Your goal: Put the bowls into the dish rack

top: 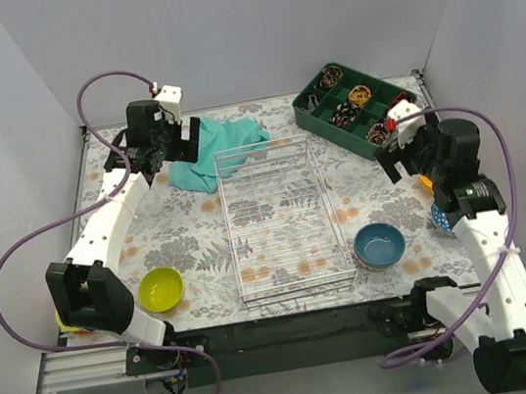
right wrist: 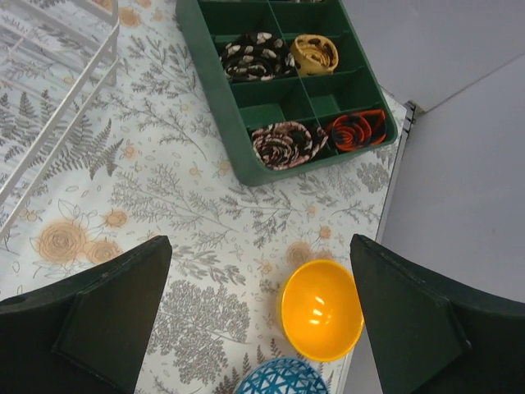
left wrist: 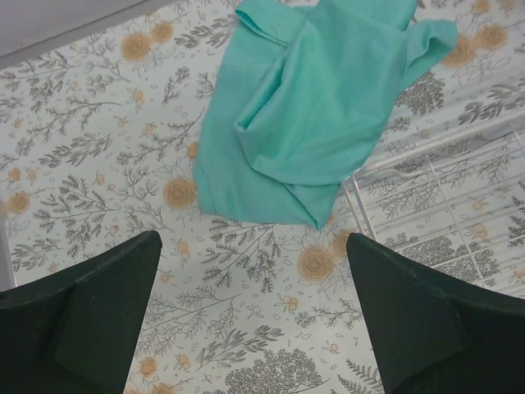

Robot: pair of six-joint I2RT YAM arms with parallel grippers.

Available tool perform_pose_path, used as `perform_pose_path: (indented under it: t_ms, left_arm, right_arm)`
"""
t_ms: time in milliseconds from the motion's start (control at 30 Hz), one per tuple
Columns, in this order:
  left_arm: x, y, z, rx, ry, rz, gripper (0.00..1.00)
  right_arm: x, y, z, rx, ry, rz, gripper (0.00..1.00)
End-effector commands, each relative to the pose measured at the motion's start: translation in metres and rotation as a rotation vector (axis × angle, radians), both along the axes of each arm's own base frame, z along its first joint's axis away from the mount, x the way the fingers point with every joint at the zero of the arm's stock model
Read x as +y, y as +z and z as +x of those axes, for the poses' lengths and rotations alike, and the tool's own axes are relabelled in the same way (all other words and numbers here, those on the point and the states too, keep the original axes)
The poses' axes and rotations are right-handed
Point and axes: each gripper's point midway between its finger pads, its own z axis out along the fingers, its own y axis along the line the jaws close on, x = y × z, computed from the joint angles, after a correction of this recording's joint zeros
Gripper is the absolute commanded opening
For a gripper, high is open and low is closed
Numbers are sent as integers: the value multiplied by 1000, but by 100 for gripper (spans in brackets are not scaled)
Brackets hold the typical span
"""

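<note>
Nothing loaded yet: you are hovering left gripper (left wrist: 253,242) and right gripper (right wrist: 261,242) jaws-apart, dish rack (top: 278,219) sitting mid-table, orange bowl (right wrist: 320,309) at its 3 o'clock probably needing a rim pinch next.

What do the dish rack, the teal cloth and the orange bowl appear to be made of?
The dish rack looks like thin metal wire, silvery or white-coated: an open see-through grid. The teal cloth is soft matte fabric, lying in folds. The orange bowl is probably plastic, glossy with bright highlights inside; glazed ceramic cannot be ruled out.
</note>
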Motion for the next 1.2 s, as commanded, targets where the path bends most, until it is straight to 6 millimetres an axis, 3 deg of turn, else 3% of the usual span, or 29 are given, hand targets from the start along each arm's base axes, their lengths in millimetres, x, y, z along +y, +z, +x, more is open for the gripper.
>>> perform_pose_path:
  t_ms: [0,33,133,300,367,400,467,500,533,600,667,700,733,800,833,933,967,1000,1033,1067,1133,1167]
  left_arm:
    - [-3,27,-16,12,-13,-56,98]
    - [0,28,-22,16,-7,-49,98]
    - [3,22,-39,72,-53,-11,98]
    - [-2,38,-79,118,-175,-21,98]
    - [-1,26,-90,168,-180,-18,98]
    - [2,22,-90,175,-161,-20,98]
    - [1,13,-82,169,-151,-19,98]
    - [0,10,-76,164,-151,-23,98]
    - [-2,13,-61,110,-148,-26,98]
    - [-4,-1,-38,107,-129,-13,98]
    - [-10,11,-13,65,-125,-34,87]
    - [-13,4,-4,85,-121,-47,65]
    - [-17,-12,6,130,-122,-62,49]
    - [-25,-14,18,140,-124,-112,11]
    - [-31,-20,26,134,-139,-130,0]
    - [-37,-38,42,140,-151,-196,0]
    - [-28,-41,49,160,-117,-251,0]
    - [-26,-33,61,152,-102,-304,0]
    - [-24,-38,66,183,-94,-347,0]
    - [-17,-55,75,217,-65,-358,0]
    - [-19,-57,85,207,-91,-356,0]
    - [-22,-69,88,227,-98,-365,0]
  right_arm:
    - [7,22,25,30,33,25,99]
    - [9,29,30,27,31,46,99]
    - [28,19,41,98,91,140,99]
    - [62,32,60,198,184,327,99]
    - [67,30,71,230,191,343,99]
    - [70,42,76,215,186,349,98]
    - [67,40,85,252,136,362,99]
    - [70,50,88,238,144,368,99]
    - [70,48,88,246,155,351,99]
    - [69,48,91,238,145,319,99]
    - [67,49,92,236,122,309,97]
    - [67,49,92,244,119,312,96]
    - [68,55,92,237,121,312,94]
    - [68,54,92,232,116,296,91]
    - [67,51,92,232,110,288,87]
    - [60,48,96,230,50,300,85]
    - [62,47,96,235,47,312,85]
    - [62,46,96,240,49,314,84]
    - [63,45,96,242,52,317,85]
    - [62,43,96,248,47,315,85]
    - [60,37,99,261,28,313,85]
    - [60,35,100,266,24,312,84]
